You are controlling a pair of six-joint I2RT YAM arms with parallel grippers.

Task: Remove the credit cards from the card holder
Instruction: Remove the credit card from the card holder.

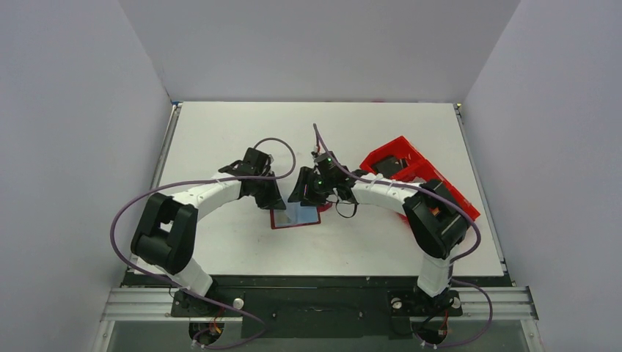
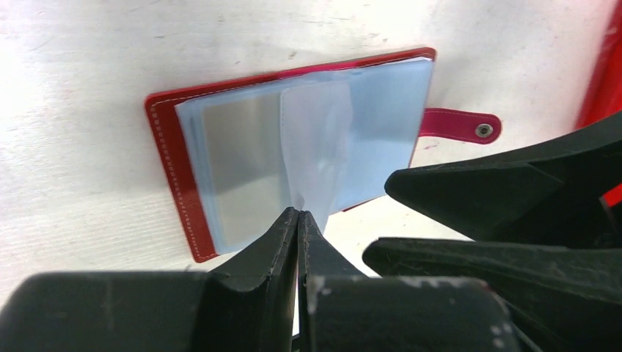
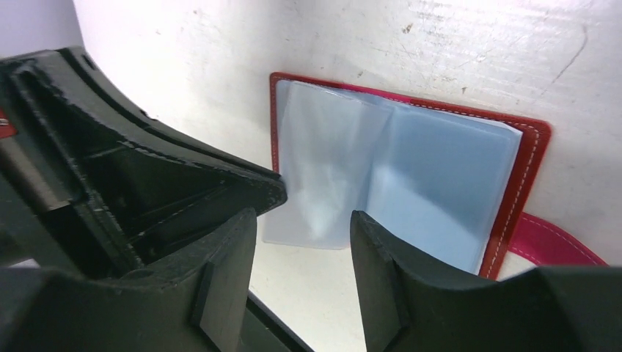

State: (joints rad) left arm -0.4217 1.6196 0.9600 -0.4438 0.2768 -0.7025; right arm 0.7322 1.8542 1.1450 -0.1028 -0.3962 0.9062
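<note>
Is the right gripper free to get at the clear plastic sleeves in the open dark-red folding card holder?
Probably yes: the right gripper stands open at the card holder's edge, nothing between it and the sleeves. The left gripper, shut on one raised sleeve, crowds it.

Open card holder lying flat on the table, centre of the top frame, red cover, white stitching, bluish clear sleeves, one leaf raised in my left jaws, pink snap strap out sideways.
</note>
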